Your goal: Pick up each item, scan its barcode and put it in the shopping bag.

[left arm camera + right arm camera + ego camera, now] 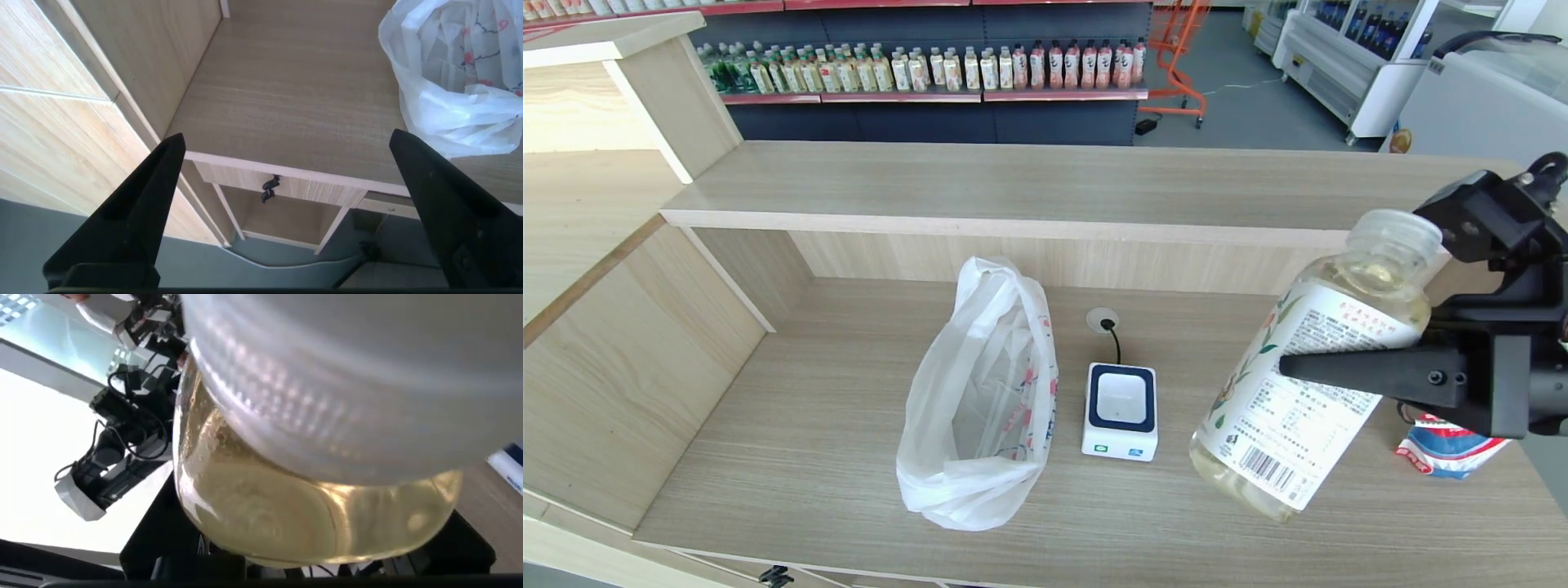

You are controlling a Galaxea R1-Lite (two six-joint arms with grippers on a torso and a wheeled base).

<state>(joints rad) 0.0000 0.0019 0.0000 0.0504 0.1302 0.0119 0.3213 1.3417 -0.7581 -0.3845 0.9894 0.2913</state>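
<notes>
My right gripper (pixel 1347 359) is shut on a clear bottle (pixel 1307 384) of pale yellow drink, held tilted in the air at the right, its barcode facing up toward my head camera. Very close in the right wrist view is the same bottle (pixel 327 465), cap end first. A white and blue barcode scanner (pixel 1121 411) sits on the counter left of the bottle. The white plastic shopping bag (pixel 980 400) stands open beside the scanner. My left gripper (pixel 286 204) hangs open off the counter's front left edge, with the shopping bag (pixel 458 73) ahead of it.
A red, white and blue packet (pixel 1445 449) lies on the counter (pixel 849 457) under my right arm. A raised wooden ledge (pixel 1013 188) runs along the back and a side wall (pixel 629 359) closes the left. A cable port (pixel 1102 319) sits behind the scanner.
</notes>
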